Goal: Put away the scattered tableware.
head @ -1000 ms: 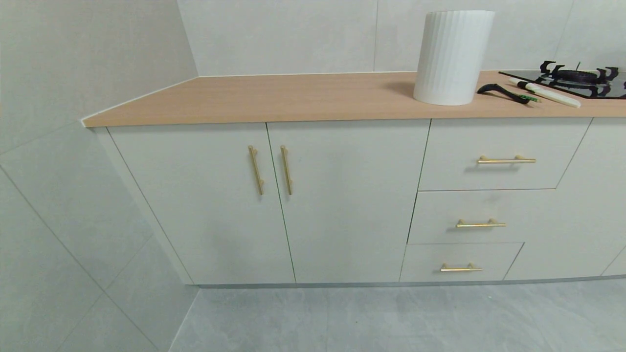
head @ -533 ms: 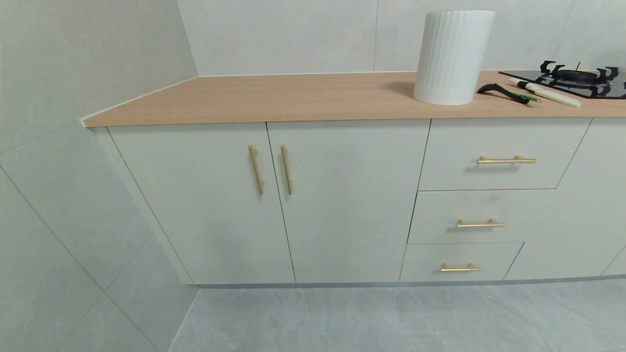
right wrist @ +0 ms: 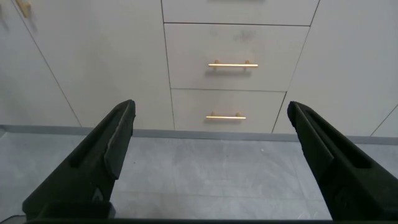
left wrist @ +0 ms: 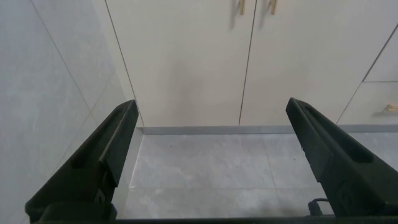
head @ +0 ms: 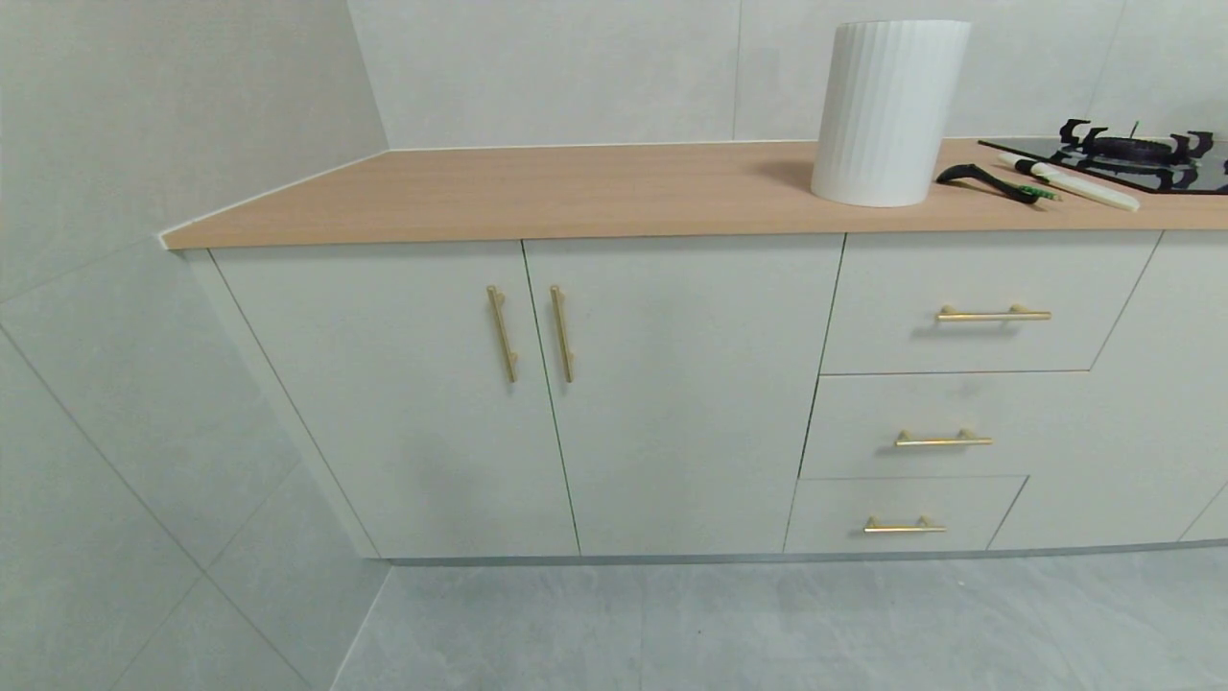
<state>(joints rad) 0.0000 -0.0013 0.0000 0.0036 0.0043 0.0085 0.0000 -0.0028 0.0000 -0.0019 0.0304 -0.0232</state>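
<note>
Looks barely begun. Black utensil (head: pixel 983 179) & white-handled tool (head: pixel 1074 184) loose on counter (head: pixel 537 192), just beside ribbed holder (head: pixel 887 110). Left gripper (left wrist: pixel 211 109) & right gripper (right wrist: pixel 211 107) wide apart, empty, down low nr cabinet fronts. Leaves all stowing to do.

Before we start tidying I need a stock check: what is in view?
countertop: one, wood-coloured, over the cupboards
hob: one, black, countertop's right end
ribbed container: one, white, upright on the countertop
black utensil: one, black, lying between container and hob
white utensil: one, white and black, beside the hob
cupboard doors: two, pale, shut, below the countertop
drawers: three, pale, shut, right of the doors
handles: five, gold, on doors and drawers
left gripper: one, black, open, low before the doors
right gripper: one, black, open, low before the drawers
</note>
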